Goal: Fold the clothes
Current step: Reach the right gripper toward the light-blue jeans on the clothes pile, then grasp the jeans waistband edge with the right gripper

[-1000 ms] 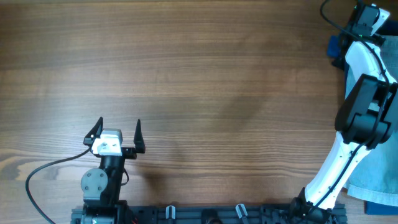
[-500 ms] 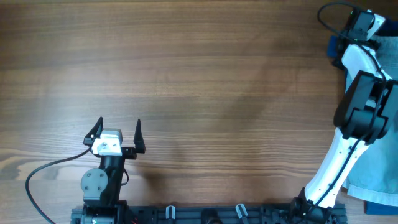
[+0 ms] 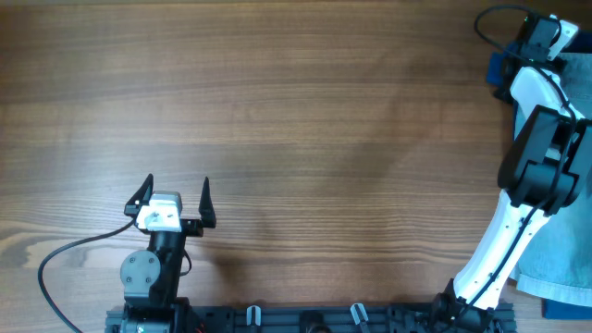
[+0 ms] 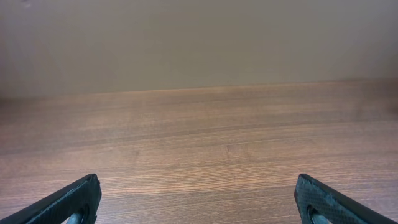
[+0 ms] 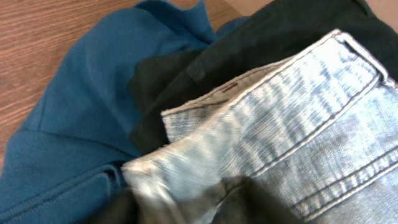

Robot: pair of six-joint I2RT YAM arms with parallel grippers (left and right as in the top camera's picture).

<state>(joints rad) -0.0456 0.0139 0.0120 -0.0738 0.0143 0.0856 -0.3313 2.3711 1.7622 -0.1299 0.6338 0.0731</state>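
Denim, pale and faded, fills the right wrist view: the shorts (image 5: pixel 280 118) lie bunched, a stitched edge and seams showing, on top of a black garment (image 5: pixel 249 43) and a blue garment (image 5: pixel 74 112). The right gripper (image 3: pixel 541 30) is stretched to the far right corner of the table (image 3: pixel 296 111), directly over this heap. A dark blur at the bottom of the wrist view may be one of its fingers against the denim. The jaws are parted; whether they have taken hold, I cannot tell.

The left gripper (image 3: pixel 176 191) stands with fingers spread wide and holds nothing. It sits at the near edge of the table, left of centre, well apart from the heap.

Progress, as judged: nothing is folded. The shorts are not yet drawn out onto the table, and no crease or fold has been laid. Everything remains to do: grasp, pull clear of the other garments, spread flat, fold.

Differences between views: only the right wrist view shows the denim's stitching and the black cloth beneath it. The overhead view shows just a patch of blue at that corner and pale blue cloth (image 3: pixel 564 250) along the table's right edge, partly under the arm, probably the same shorts. The left wrist view shows only bare wood.
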